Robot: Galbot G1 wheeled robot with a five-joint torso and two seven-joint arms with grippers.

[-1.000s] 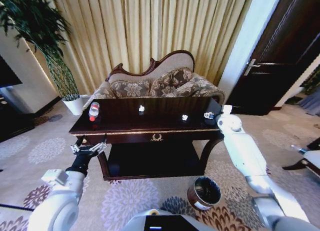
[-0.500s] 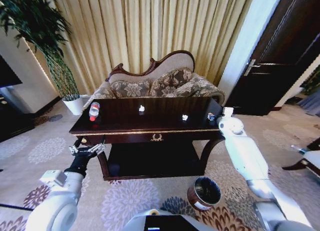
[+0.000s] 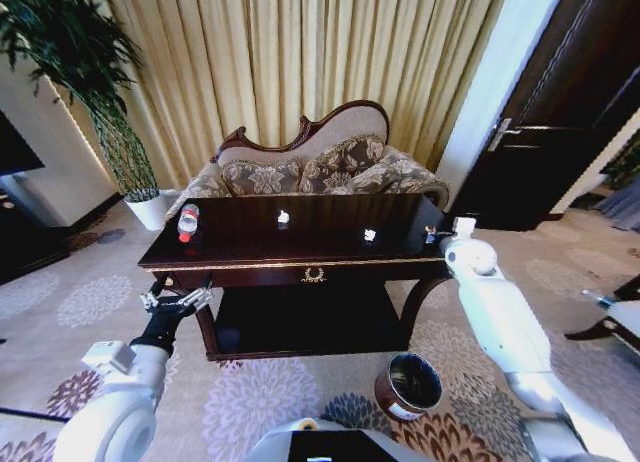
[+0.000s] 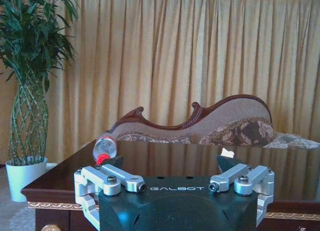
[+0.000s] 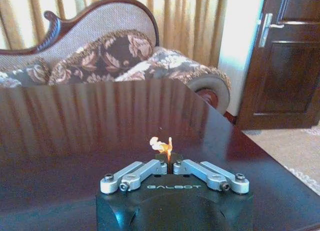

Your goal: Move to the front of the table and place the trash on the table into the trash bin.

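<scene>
We see the long dark glossy wooden bench [image 3: 300, 247] with gold edge trim, a gold emblem on its front drawer and curved legs. On its left end lies a small clear plastic bottle [image 3: 187, 222] with red cap and label, on its side. Two tiny white paper wads [image 3: 283, 217] rest mid-top, well apart. A third wad [image 5: 161, 145] is pinched above the right end. The round dark-brown bin [image 3: 409, 385] stands upright and open on the carpet, near the bench's front right leg.

1. A furnished sitting room, as in a home or hotel suite, is shown.
2. A carved-back patterned sofa [image 3: 320, 162] is set against long gold curtains [image 3: 300, 52].
3. A flower-patterned carpet [image 3: 90, 302] is laid beneath a dark glossy desk [image 3: 300, 244].
4. A potted plant [image 3: 95, 92] and a dark panelled door [image 3: 565, 112] are seen.
</scene>
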